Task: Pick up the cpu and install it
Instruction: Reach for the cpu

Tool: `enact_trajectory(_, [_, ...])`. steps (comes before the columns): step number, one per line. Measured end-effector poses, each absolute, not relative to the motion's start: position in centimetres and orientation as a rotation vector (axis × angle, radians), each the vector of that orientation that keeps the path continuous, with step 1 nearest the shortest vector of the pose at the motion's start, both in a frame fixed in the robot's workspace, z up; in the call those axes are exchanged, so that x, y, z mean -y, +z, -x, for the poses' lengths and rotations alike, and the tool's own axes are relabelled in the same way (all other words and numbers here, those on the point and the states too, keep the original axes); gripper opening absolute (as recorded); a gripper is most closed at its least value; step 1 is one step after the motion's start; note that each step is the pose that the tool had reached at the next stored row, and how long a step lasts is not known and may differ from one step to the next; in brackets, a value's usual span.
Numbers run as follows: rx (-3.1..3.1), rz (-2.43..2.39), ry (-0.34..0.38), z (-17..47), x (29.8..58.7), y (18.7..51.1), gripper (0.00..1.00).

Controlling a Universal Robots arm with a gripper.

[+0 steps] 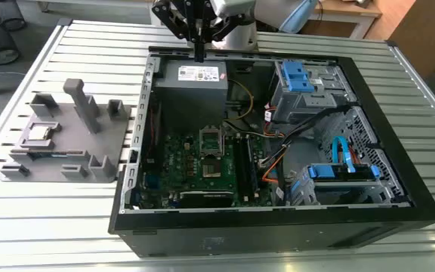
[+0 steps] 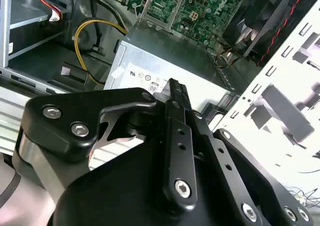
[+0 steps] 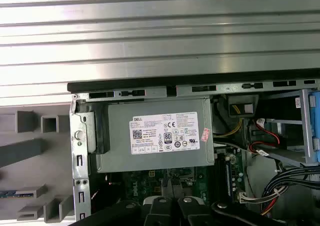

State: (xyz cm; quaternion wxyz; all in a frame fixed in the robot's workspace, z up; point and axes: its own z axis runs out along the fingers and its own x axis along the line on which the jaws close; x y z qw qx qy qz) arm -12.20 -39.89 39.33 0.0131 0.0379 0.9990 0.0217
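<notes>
Closest to you in the second wrist view, the gripper (image 2: 175, 83) has its fingers (image 2: 177, 110) pressed together on nothing, above the power supply (image 2: 165, 50) in the open computer case (image 1: 278, 229). The cpu (image 1: 38, 132) lies well apart, in the grey block tray (image 1: 77, 156) on the worktop (image 1: 51, 226).

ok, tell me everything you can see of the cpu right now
The cpu is a small square chip with a dull silvery metal top. It lies flat, top up, in a square holder of the grey tray, outside the case on the exterior view's left. Only the tray touches it; the gripper hangs apart, over the power supply.
</notes>
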Motion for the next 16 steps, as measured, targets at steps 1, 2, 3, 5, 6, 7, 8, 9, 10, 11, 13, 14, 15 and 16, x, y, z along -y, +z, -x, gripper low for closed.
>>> enact_trajectory(1, [-3.112,-0.118,0.068,12.2,39.89,39.33,0.11])
enact_trajectory(2, [-3.112,-0.118,0.068,12.2,39.89,39.33,0.11])
enact_trajectory(3, [-3.112,-0.118,0.068,12.2,39.89,39.33,0.11])
enact_trajectory(5, [-3.112,-0.118,0.068,12.2,39.89,39.33,0.11])
enact_trajectory(6, [-3.112,-0.118,0.068,12.2,39.89,39.33,0.11])
enact_trajectory(7, [-3.112,-0.118,0.068,12.2,39.89,39.33,0.11])
enact_trajectory(8, [-3.112,-0.118,0.068,12.22,39.89,39.33,0.11])
enact_trajectory(9, [-3.113,-0.118,0.068,12.25,39.89,39.33,0.11])
enact_trajectory(10, [-3.113,-0.118,0.068,12.29,39.89,39.33,0.11])
enact_trajectory(11, [-3.112,-0.118,0.068,12.33,39.89,39.33,0.11])
enact_trajectory(13, [-3.112,-0.118,0.068,12.44,39.9,39.33,0.11])
enact_trajectory(14, [-3.112,-0.118,0.068,12.53,39.9,39.33,0.11])
enact_trajectory(15, [-3.113,-0.118,0.068,12.63,39.9,39.33,0.11])
enact_trajectory(16, [-3.113,-0.118,0.067,12.76,39.89,39.33,0.11])
